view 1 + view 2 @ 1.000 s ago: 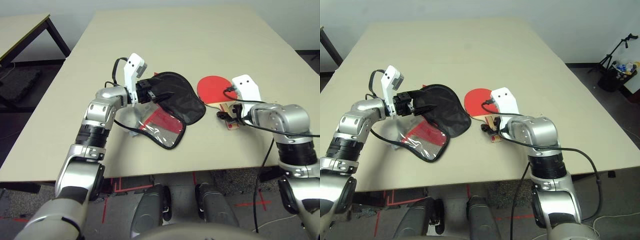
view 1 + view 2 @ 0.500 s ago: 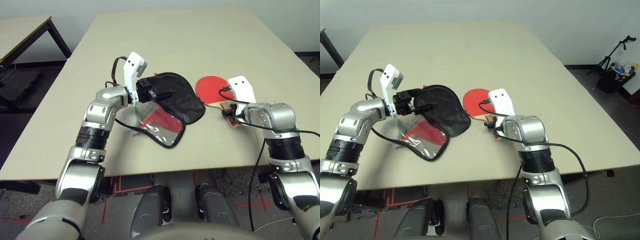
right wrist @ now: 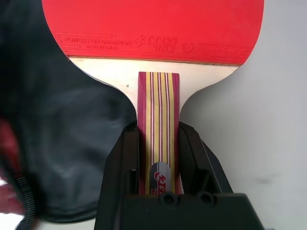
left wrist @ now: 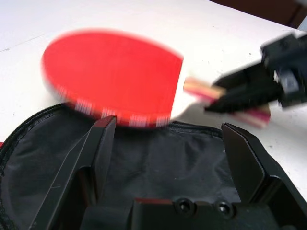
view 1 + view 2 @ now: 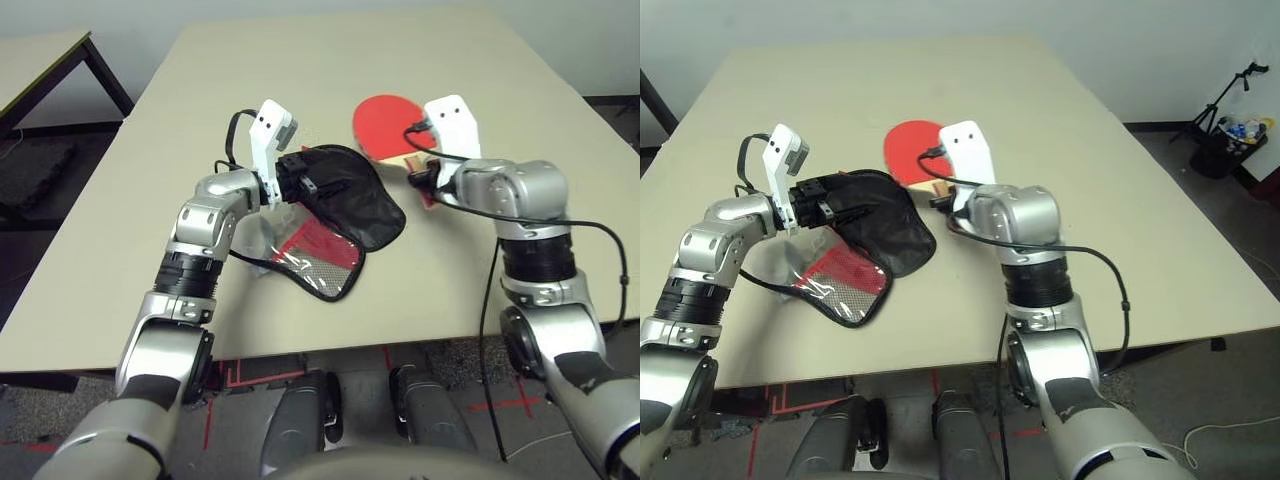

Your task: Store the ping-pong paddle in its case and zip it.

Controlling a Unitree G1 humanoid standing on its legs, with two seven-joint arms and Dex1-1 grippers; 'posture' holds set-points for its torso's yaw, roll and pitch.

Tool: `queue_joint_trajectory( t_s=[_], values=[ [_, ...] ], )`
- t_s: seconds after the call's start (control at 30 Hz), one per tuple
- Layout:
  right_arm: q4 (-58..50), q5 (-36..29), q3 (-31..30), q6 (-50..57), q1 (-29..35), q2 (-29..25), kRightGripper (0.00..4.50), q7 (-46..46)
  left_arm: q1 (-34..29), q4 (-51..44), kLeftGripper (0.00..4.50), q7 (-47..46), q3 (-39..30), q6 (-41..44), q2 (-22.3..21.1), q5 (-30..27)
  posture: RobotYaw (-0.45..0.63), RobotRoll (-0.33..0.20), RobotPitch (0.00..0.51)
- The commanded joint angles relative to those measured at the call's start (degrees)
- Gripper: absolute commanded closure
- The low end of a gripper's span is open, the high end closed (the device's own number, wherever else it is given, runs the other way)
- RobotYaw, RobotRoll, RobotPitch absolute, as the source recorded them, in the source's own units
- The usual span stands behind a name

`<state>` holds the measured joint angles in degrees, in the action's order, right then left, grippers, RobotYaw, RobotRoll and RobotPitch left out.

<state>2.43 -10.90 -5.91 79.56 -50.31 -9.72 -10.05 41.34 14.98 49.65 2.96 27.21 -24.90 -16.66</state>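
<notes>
Nearest, toward the lower left of the head view, the case (image 5: 325, 225) lies unzipped on the beige table (image 5: 300, 70), its red-and-mesh flap toward the bottom and black lining facing up. Just above it, at centre left, the left gripper (image 5: 300, 178) holds the case's upper edge with its fingers spread wide apart. Farther up, right of centre, the right gripper (image 3: 158, 158) is clamped on the striped wooden handle of the ping-pong paddle (image 5: 385, 125), whose red face sits beyond the case.
</notes>
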Motion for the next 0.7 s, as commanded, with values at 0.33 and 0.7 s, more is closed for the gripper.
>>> queue_joint_trajectory(
  t_s=[0.33, 0.7],
  values=[
    [2.90, 0.05, -4.06, 1.26, -1.63, 3.84, 3.37, -1.29, -0.46, -2.30, 0.00, -0.88, -0.92, 1.45, -0.63, -0.65, -0.03, 0.000, 0.105],
    [9.10, 1.14, -5.22, -2.63, -2.12, 5.99, 3.37, -1.59, -0.84, -1.93, 0.00, -1.93, -0.72, 0.93, -0.25, -1.06, -0.02, 0.000, 0.105]
  ],
)
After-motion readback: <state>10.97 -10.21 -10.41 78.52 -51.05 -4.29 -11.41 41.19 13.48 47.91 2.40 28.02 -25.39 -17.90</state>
